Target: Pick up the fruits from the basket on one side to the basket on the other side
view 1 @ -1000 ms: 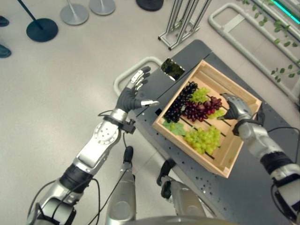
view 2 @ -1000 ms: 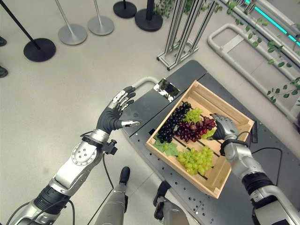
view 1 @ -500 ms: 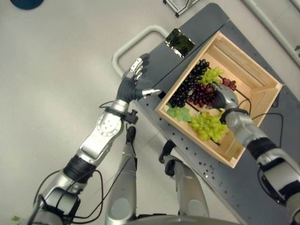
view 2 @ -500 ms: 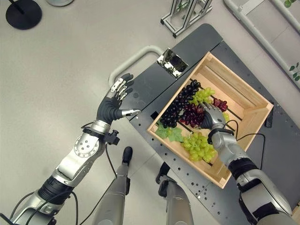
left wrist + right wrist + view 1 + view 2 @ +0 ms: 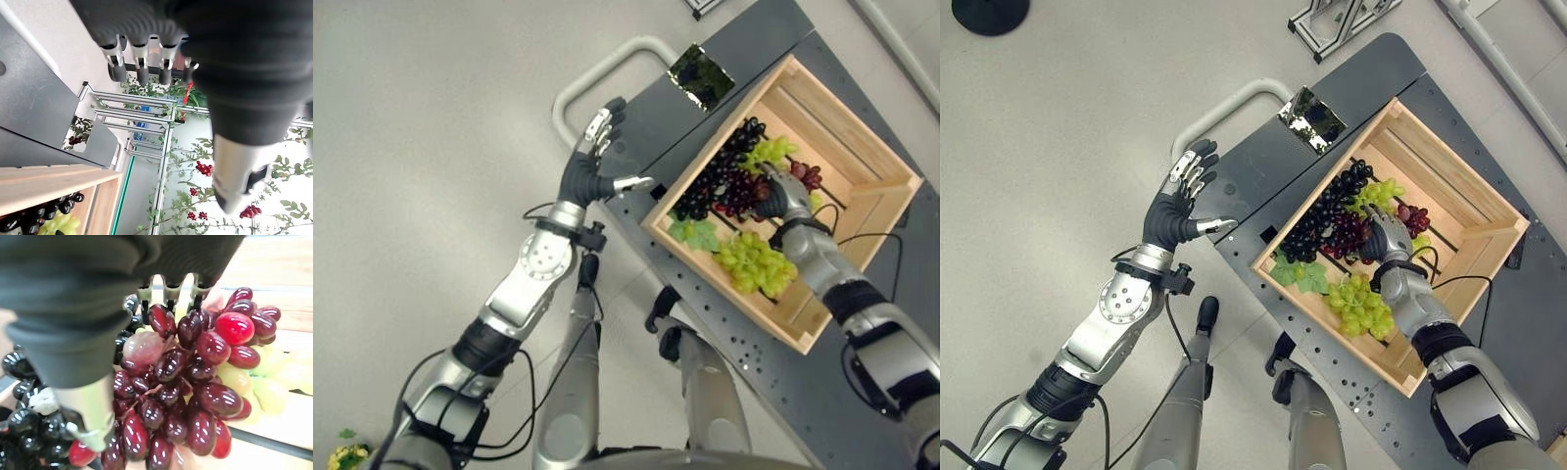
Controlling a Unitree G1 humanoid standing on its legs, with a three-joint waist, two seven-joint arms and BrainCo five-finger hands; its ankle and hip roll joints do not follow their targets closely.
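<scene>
A wooden crate (image 5: 1461,161) on the grey table (image 5: 1263,176) holds a black grape bunch (image 5: 1327,211), a red bunch (image 5: 1347,235) and green bunches (image 5: 1359,305). My right hand (image 5: 1389,235) lies on the red grapes (image 5: 195,382) in the crate's middle. Its fingers (image 5: 171,291) reach straight over the bunch and the thumb (image 5: 93,411) stands apart between the red and black grapes (image 5: 29,431). The left hand (image 5: 1173,217) is held open and empty in the air at the table's left edge, fingers (image 5: 142,63) straight.
Green leaves (image 5: 1298,277) lie in the crate's near corner. A shiny plate (image 5: 1312,116) sits on the table behind the crate. A white tube handle (image 5: 1224,108) rims the table's left end. A metal stand (image 5: 1342,20) is on the floor beyond.
The camera has shifted. My right hand has come down onto the red grapes in the middle. The left hand keeps its open pose.
</scene>
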